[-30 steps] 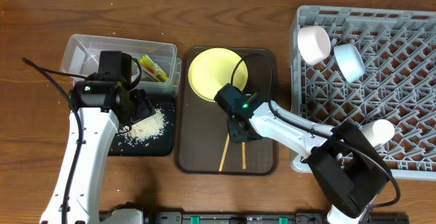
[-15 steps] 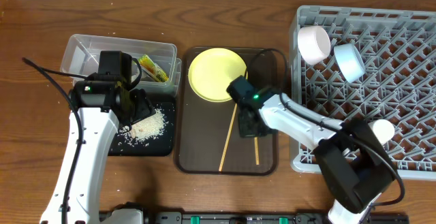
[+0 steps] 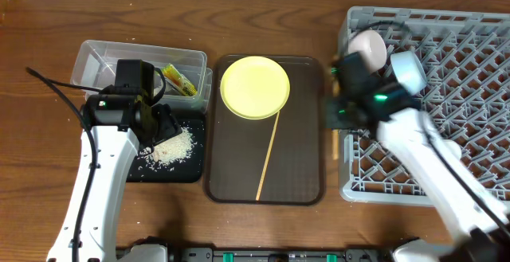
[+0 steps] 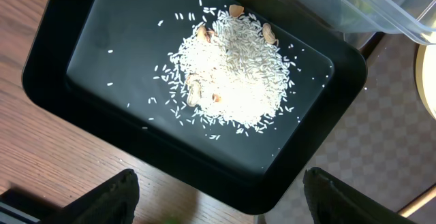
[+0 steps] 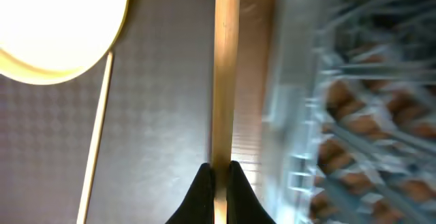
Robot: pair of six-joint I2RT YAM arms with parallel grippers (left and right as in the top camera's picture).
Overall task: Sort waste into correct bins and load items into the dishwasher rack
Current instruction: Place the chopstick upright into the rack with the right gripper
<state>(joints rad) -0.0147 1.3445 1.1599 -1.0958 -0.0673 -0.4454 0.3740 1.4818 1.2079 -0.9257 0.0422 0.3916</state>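
Note:
My right gripper (image 3: 341, 109) is shut on one wooden chopstick (image 3: 335, 144) and holds it above the gap between the brown serving tray and the grey dishwasher rack (image 3: 470, 134). The right wrist view shows the jaws (image 5: 219, 176) pinched on that chopstick (image 5: 227, 81). The second chopstick (image 3: 268, 158) lies on the brown tray, below the yellow plate (image 3: 255, 87). A pinkish-white bowl (image 3: 368, 48) and a light blue bowl (image 3: 410, 71) sit in the rack. My left gripper (image 4: 235, 210) is open over the black tray (image 4: 54, 81), which holds rice scraps (image 4: 231, 74).
The brown serving tray (image 3: 303, 174) lies mid-table. The clear tub (image 3: 119, 67) at back left holds the yellow-green wrapper (image 3: 179, 80). The black tray (image 3: 137, 170) sits in front of it. My right arm crosses the rack from the front right. The white cup is partly hidden.
My right gripper has lifted one chopstick off the brown tray and carried it right, to the rack's left edge. The other chopstick stays on the tray. The left arm has not moved.

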